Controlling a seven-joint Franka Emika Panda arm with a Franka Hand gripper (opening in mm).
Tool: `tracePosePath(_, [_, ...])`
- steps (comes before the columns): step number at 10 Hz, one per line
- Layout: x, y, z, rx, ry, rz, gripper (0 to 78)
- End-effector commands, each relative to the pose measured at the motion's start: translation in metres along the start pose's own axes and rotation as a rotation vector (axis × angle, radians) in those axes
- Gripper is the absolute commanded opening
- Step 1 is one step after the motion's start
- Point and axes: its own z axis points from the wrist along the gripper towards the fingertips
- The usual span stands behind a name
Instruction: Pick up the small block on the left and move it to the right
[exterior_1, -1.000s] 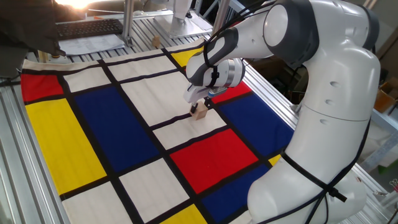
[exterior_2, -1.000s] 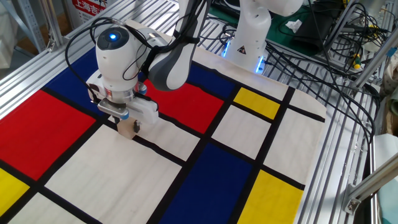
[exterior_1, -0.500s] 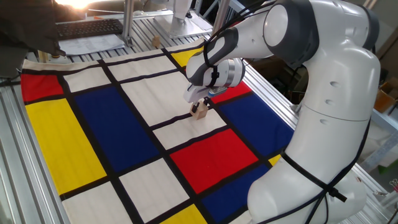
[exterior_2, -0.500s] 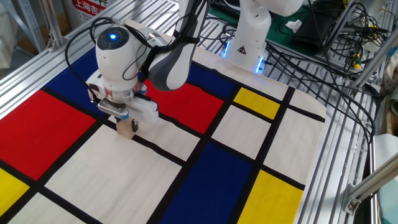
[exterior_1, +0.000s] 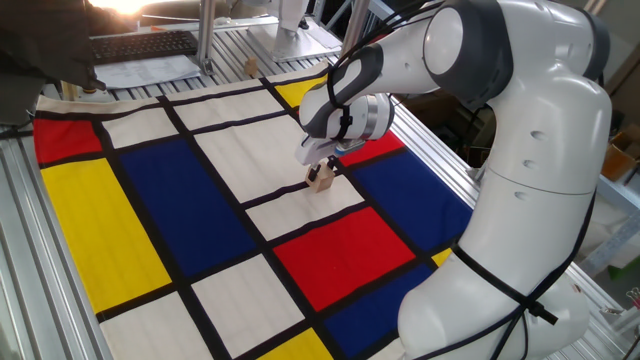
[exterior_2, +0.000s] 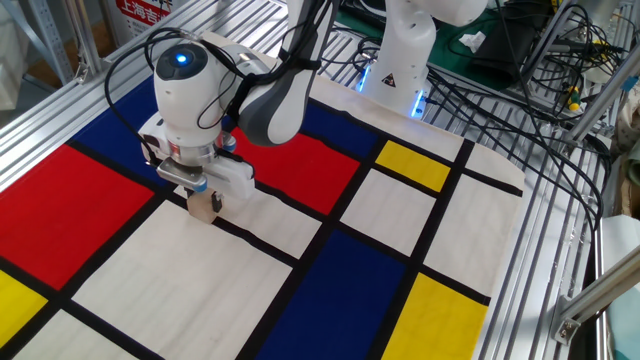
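Observation:
The small block (exterior_1: 321, 181) is a plain light-tan wooden cube on the coloured cloth, at a black line beside a white rectangle. It also shows in the other fixed view (exterior_2: 204, 205). My gripper (exterior_1: 321, 176) points straight down over it, with a finger on either side and the jaws closed against the block. In the other fixed view the gripper (exterior_2: 204, 198) sits low, and the block's bottom is at or just above the cloth. The fingers do not hide the block's top.
The cloth (exterior_1: 150, 200) of red, blue, yellow and white rectangles covers the table. A small tan object (exterior_1: 252, 68) lies at its far edge. Aluminium rails (exterior_2: 560, 230) frame the table. Cables and the arm's base (exterior_2: 400, 70) stand behind.

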Motion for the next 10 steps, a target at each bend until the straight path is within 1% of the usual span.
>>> tracePosePath(1, [-0.006, 0.000, -0.022, -0.014, 0.000, 0.021, 1.1])
tracePosePath(4, [-0.007, 0.002, -0.024, -0.016, -0.002, 0.026, 1.1])
tracePosePath(6, [-0.012, 0.010, -0.026, -0.016, -0.006, 0.036, 1.1])
tracePosePath(7, [-0.016, 0.019, -0.030, -0.018, -0.006, 0.040, 1.1])
tracePosePath(9, [-0.023, 0.040, -0.043, -0.017, -0.005, 0.046, 1.1])
tracePosePath(10, [-0.024, 0.059, -0.049, -0.017, -0.004, 0.048, 1.1])
